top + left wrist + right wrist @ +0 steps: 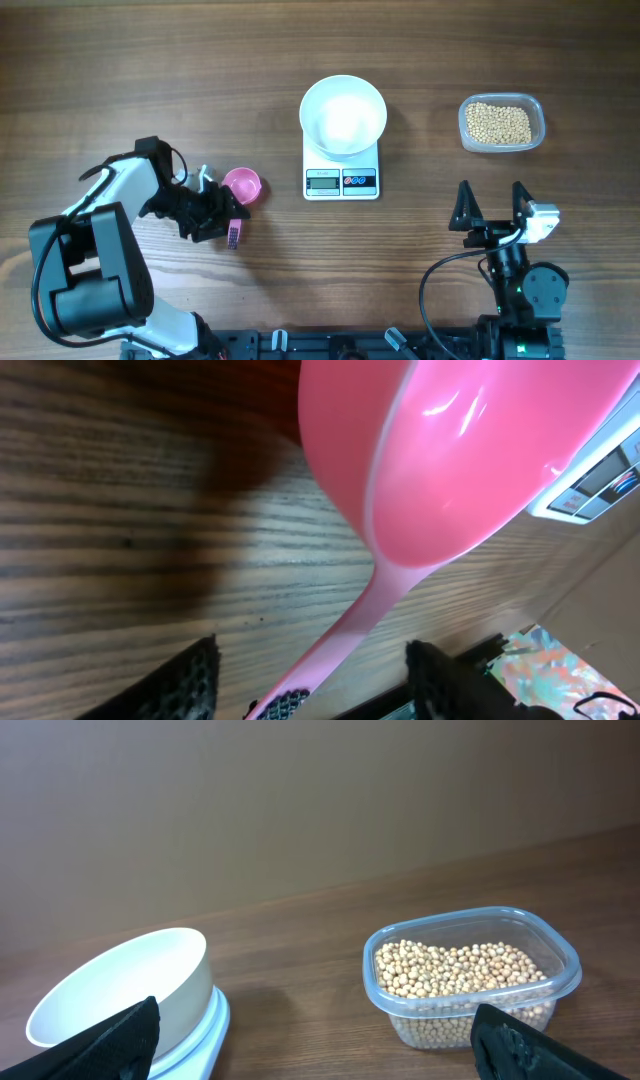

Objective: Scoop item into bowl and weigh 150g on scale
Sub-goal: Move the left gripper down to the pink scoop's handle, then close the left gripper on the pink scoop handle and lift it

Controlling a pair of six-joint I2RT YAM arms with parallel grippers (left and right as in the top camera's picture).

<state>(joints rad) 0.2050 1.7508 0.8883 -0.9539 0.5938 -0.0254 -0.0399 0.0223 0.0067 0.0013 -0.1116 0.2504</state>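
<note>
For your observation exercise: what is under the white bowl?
The bowl sits on the scale. The scale's front edge with the display shows; most of its top is covered by the bowl.

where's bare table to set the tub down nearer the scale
Bare wood between the scale and the tub, and in front of the scale. Crowded left of the scale: scoop and left end effector.
</note>
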